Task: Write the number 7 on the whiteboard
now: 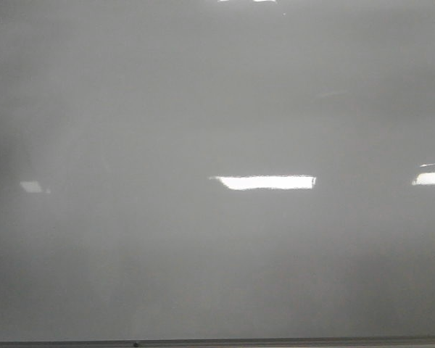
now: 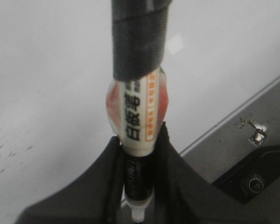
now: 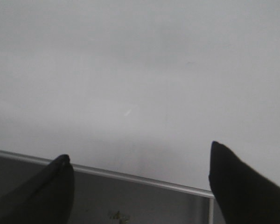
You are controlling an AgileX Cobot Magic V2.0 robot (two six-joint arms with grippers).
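The whiteboard (image 1: 203, 109) fills the front view, glossy pale grey and bare; no number 7 shows on it in any view. Neither gripper shows in the front view. In the left wrist view my left gripper (image 2: 141, 140) is shut on a whiteboard marker (image 2: 137, 116) with a white and orange label, black tape wrapped round its far end. The marker lies over the board (image 2: 46, 70) near its metal edge strip (image 2: 238, 109). In the right wrist view my right gripper (image 3: 139, 154) is open and empty, its dark fingers wide apart over the board's (image 3: 130, 60) edge strip (image 3: 130, 176).
Bright rectangular light reflections (image 1: 264, 182) lie on the board in the front view. The board's lower metal edge (image 1: 217, 343) runs along the bottom there. Beyond the edge in the left wrist view are a grey surface with a small metal fitting (image 2: 254, 128) and a dark panel (image 2: 256, 182).
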